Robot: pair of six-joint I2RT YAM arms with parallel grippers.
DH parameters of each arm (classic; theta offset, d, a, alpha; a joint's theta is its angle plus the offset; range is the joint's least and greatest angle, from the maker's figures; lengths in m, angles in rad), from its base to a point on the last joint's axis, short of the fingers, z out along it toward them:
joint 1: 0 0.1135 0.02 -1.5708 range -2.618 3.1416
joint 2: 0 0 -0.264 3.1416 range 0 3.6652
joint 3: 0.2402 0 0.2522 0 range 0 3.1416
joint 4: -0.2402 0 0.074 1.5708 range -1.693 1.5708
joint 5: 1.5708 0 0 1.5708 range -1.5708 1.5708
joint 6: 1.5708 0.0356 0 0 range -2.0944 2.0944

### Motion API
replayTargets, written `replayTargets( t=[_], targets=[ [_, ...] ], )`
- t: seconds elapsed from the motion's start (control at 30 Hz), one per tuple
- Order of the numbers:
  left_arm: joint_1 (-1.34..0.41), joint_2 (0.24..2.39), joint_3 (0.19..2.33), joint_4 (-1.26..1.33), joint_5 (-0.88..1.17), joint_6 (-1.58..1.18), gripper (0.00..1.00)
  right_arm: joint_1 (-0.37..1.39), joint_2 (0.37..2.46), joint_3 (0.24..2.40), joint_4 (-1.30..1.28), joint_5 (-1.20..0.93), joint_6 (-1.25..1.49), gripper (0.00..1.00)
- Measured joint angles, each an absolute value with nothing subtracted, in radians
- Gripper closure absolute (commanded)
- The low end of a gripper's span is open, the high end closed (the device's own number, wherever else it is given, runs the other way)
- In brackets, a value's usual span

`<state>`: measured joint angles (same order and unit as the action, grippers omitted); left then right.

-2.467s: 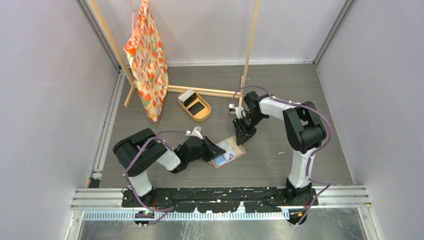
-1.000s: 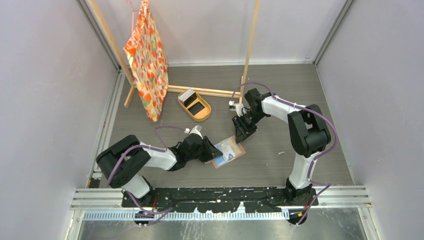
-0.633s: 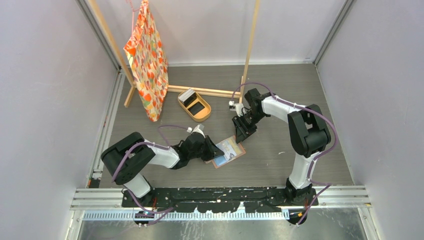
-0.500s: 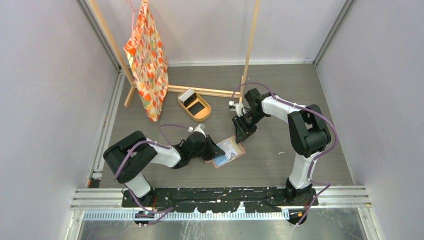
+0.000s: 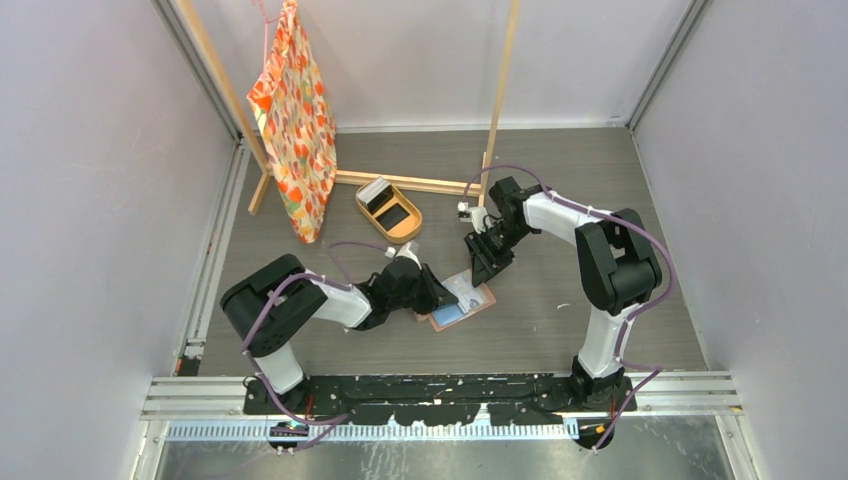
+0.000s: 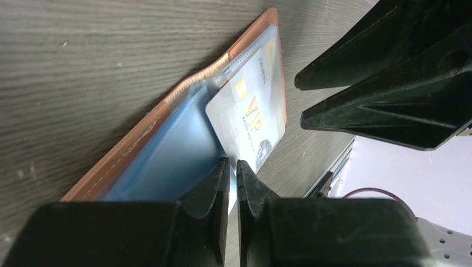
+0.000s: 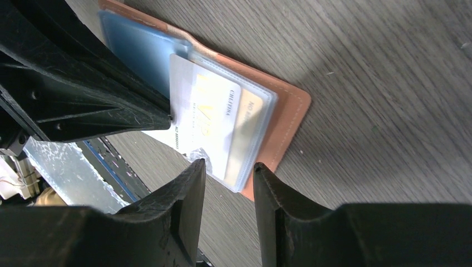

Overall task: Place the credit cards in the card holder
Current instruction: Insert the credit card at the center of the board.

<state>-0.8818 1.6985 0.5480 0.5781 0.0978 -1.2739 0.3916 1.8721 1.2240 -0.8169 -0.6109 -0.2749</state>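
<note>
- Card holder [image 5: 468, 308] is lying open and flat on the grey wood-grain table [image 5: 570, 170], between the two arms. It shows salmon-brown leather outside, blue lining and glossy clear pockets inside.
- Silver credit card [image 6: 247, 119], marked "VIP", is being held over the clear-pocket half, with one end overhanging the blue half. Whether it is already under the plastic cannot be told.
- A tan card [image 7: 249, 129] is showing through the clear pocket, just beside the silver card's far edge.
- Left jaws are standing almost together, with only a thin slit between the fingertips [image 6: 221, 169]. The silver card's near edge is being pinched in that slit.
- Right jaws are being held apart, fingertips [image 7: 192, 175] poised at the holder's outer end, one to each side of its corner. Nothing is being gripped between them, and contact with the leather cannot be told.
- The two sets of jaws are facing each other across the holder, close together.
- Well behind, an oval tan tray [image 5: 416, 218] is sitting with a small white-and-black item in it — too small to be named.
- A patterned orange cloth bag [image 5: 295, 120] is hanging at the far left from a wooden rack [image 5: 501, 90].
</note>
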Motion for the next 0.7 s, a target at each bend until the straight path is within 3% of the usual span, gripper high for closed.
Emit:
replayTargets(
  t=[0.23,0.47,0.7],
  targets=[
    [-0.881,1.736,0.585,0.580,0.100,-1.273,0.87,0.392,1.872,1.224,-0.817,-0.611,-0.276,0.58],
    [-0.877,1.731,0.585,0.587,0.102,-1.269,0.77,0.392,1.861,1.224,-0.817,-0.607,-0.284,0.58],
    [-0.874,1.623,0.565,0.544,0.088,-1.219,0.73,0.392,1.794,1.223,-0.815,-0.624,-0.295,0.60]
  ],
)
